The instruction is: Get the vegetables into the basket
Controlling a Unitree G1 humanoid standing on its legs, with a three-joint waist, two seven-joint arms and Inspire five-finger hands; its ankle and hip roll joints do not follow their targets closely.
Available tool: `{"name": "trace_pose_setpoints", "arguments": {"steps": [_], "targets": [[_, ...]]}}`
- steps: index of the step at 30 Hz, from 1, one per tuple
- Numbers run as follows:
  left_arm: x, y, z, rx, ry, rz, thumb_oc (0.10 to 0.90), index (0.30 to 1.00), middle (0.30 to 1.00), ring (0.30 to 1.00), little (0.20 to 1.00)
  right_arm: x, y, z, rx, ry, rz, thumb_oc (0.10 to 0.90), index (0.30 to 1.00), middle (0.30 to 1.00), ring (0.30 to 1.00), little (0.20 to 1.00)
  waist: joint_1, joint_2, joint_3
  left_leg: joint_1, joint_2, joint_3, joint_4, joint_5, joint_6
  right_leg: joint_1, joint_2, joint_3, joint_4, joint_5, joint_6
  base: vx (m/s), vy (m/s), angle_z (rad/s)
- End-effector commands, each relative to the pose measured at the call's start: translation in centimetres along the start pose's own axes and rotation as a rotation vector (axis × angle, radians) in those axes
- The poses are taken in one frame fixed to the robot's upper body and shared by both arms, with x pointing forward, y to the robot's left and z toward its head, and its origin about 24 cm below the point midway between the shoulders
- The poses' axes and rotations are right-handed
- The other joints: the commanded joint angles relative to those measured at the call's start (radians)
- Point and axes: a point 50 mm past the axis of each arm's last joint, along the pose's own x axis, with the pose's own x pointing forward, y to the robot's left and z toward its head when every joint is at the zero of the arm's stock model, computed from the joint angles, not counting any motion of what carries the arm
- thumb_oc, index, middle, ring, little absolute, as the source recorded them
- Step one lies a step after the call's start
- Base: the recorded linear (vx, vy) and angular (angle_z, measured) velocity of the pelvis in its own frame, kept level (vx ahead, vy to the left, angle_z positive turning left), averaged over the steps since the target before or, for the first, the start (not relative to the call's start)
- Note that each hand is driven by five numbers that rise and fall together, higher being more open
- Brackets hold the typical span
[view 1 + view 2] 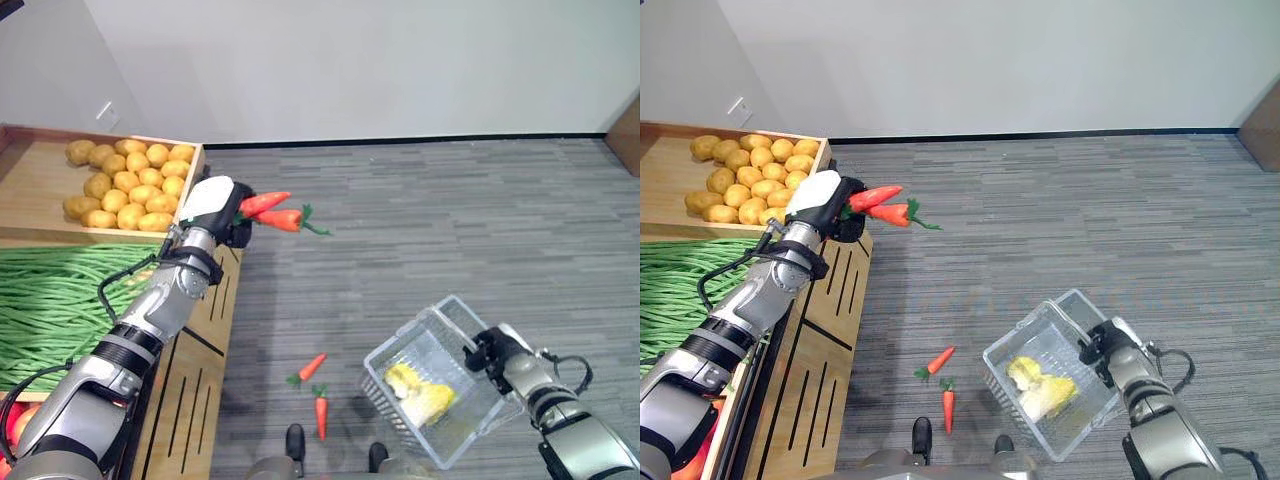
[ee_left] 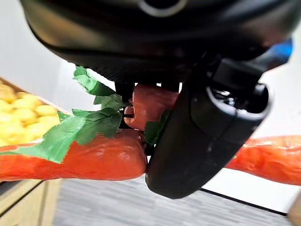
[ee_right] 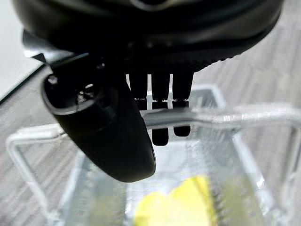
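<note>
Closest to me, two loose carrots lie on the floor. Just beside them my right hand holds the clear basket by its handle, fingers hooked round it. Something yellow sits inside. Farther off, my left hand squeezes two carrots tight, out past the wooden stand with its potatoes. I think I am carrying them over. Next I must swing them above the basket and let go. I see no words to read.

Grey carpet floor: two loose carrots lying just beside wooden stand. On stand: potatoes in crate, green beans heaped beside crate.
</note>
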Motion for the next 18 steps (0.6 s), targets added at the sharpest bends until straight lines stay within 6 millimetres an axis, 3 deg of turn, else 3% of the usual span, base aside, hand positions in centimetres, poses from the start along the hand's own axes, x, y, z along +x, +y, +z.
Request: {"name": "trace_pose_setpoints", "arguments": {"steps": [1, 3, 4, 5, 10, 11, 14, 15, 18], "targets": [[1.7, 3.4, 4.1, -0.042, -0.174, 0.136, 0.400, 0.300, 0.300, 0.300, 0.300, -0.8, -8.6, 6.3, -0.045, -0.184, -0.260, 0.400, 0.300, 0.300, 0.300, 0.300, 0.021, -0.008, -0.086, 0.083, 0.038, -0.008, 0.002, -0.133, -0.056, -0.017, -0.031, -0.036, 0.020, -0.029, 0.045, 0.00, 0.000, 0.00], [1.7, 3.5, 4.5, -0.052, -0.187, 0.136, 0.400, 0.300, 0.300, 0.300, 0.300, -0.9, -8.9, 7.1, -0.032, -0.205, -0.271, 0.400, 0.300, 0.300, 0.300, 0.300, 0.020, -0.006, -0.084, 0.076, 0.038, -0.007, 0.002, -0.120, -0.056, -0.028, -0.032, -0.035, 0.024, -0.018, 0.044, -0.02, 0.000, 0.00], [1.6, 3.4, 5.5, -0.068, -0.230, 0.126, 0.400, 0.300, 0.300, 0.300, 0.300, -1.2, -9.2, 8.8, -0.021, -0.252, -0.284, 0.400, 0.300, 0.300, 0.300, 0.300, 0.021, -0.003, -0.082, 0.074, 0.037, -0.008, 0.002, -0.119, -0.056, -0.030, -0.033, -0.035, 0.024, -0.016, 0.043, -0.05, 0.001, -0.01], [1.6, 3.5, 5.5, -0.068, -0.229, 0.126, 0.400, 0.300, 0.300, 0.300, 0.300, -1.2, -9.2, 8.9, -0.021, -0.252, -0.284, 0.400, 0.300, 0.300, 0.300, 0.300, 0.020, -0.003, -0.081, 0.074, 0.037, -0.008, 0.002, -0.119, -0.056, -0.030, -0.033, -0.035, 0.025, -0.016, 0.043, 0.00, 0.000, 0.00], [1.8, 2.6, 7.6, -0.090, -0.295, 0.088, 0.400, 0.300, 0.300, 0.300, 0.300, -2.9, -10.2, 14.3, -0.006, -0.407, -0.332, 0.400, 0.300, 0.300, 0.300, 0.300, 0.017, 0.004, -0.084, 0.070, 0.040, -0.005, 0.002, -0.117, -0.056, -0.038, -0.030, -0.032, 0.027, -0.017, 0.040, 0.00, 0.000, 0.00], [1.8, 2.6, 7.6, -0.090, -0.295, 0.089, 0.400, 0.300, 0.300, 0.300, 0.300, -2.9, -10.3, 14.4, -0.006, -0.407, -0.333, 0.400, 0.300, 0.300, 0.300, 0.300, 0.017, 0.004, -0.083, 0.070, 0.040, -0.005, 0.002, -0.117, -0.056, -0.038, -0.030, -0.032, 0.027, -0.017, 0.040, 0.00, 0.000, 0.00], [2.1, 0.9, 8.6, -0.116, -0.301, 0.037, 0.400, 0.300, 0.300, 0.300, 0.300, -3.7, -10.3, 16.9, 0.003, -0.468, -0.345, 0.400, 0.300, 0.300, 0.300, 0.300, 0.009, 0.004, -0.084, 0.074, 0.042, -0.002, 0.002, -0.117, -0.055, -0.039, -0.026, -0.028, 0.028, -0.018, 0.036, 0.00, -0.010, -0.01], [2.3, 0.1, 9.1, -0.109, -0.306, 0.007, 0.400, 0.300, 0.300, 0.300, 0.300, -4.6, -10.4, 18.7, -0.050, -0.518, -0.360, 0.400, 0.300, 0.300, 0.300, 0.300, 0.005, 0.002, -0.084, 0.076, 0.044, 0.002, 0.002, -0.118, -0.056, -0.041, -0.023, -0.026, 0.030, -0.018, 0.035, 0.00, -0.029, -0.03], [2.5, -0.6, 9.7, -0.113, -0.311, -0.018, 0.400, 0.300, 0.300, 0.300, 0.300, -5.2, -10.5, 20.1, -0.045, -0.558, -0.366, 0.400, 0.300, 0.300, 0.300, 0.300, 0.000, 0.003, -0.083, 0.076, 0.045, 0.004, 0.002, -0.117, -0.056, -0.042, -0.021, -0.021, 0.031, -0.018, 0.033, 0.00, -0.016, -0.08]]}}
